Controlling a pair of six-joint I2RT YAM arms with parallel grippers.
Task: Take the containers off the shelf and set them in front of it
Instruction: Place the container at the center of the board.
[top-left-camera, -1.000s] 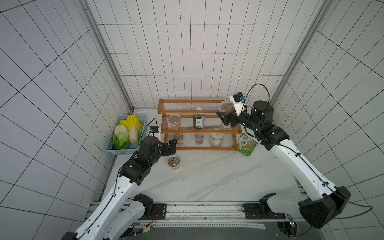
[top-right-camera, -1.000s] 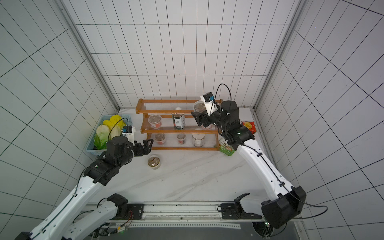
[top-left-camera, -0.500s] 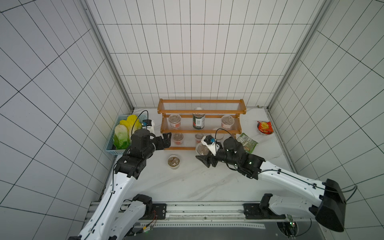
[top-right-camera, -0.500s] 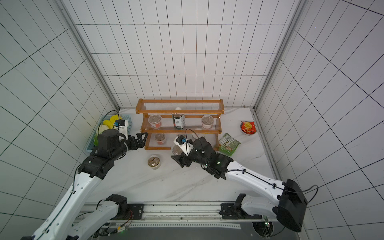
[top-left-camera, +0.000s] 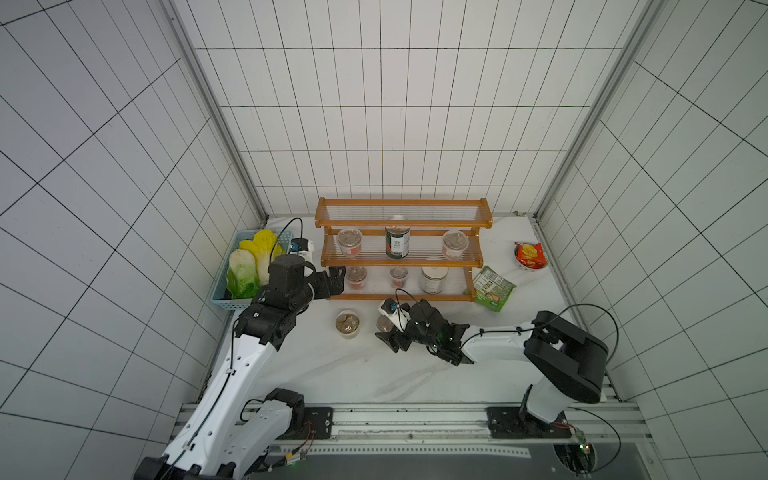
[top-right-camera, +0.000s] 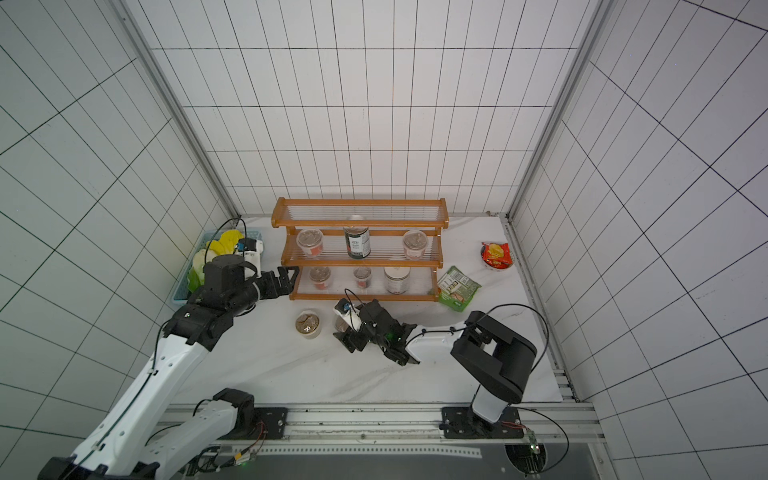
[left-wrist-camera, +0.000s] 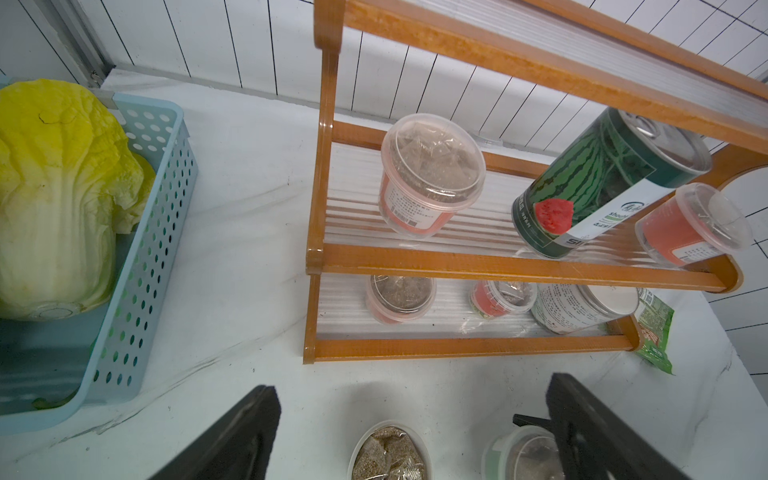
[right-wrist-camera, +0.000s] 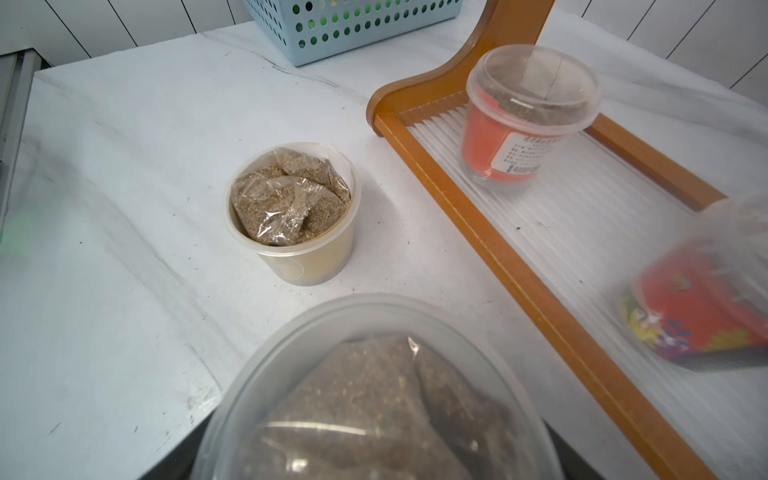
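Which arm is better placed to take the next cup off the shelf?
Left: the left gripper is open beside the shelf, nearest its bottom-tier red cup; the right gripper holds a green-label cup.

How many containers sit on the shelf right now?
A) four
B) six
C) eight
B: on the shelf, the middle tier holds a red cup, the green can and another red cup. The bottom tier holds a third cup, a fourth cup and the white-lidded jar. The top tier is bare.
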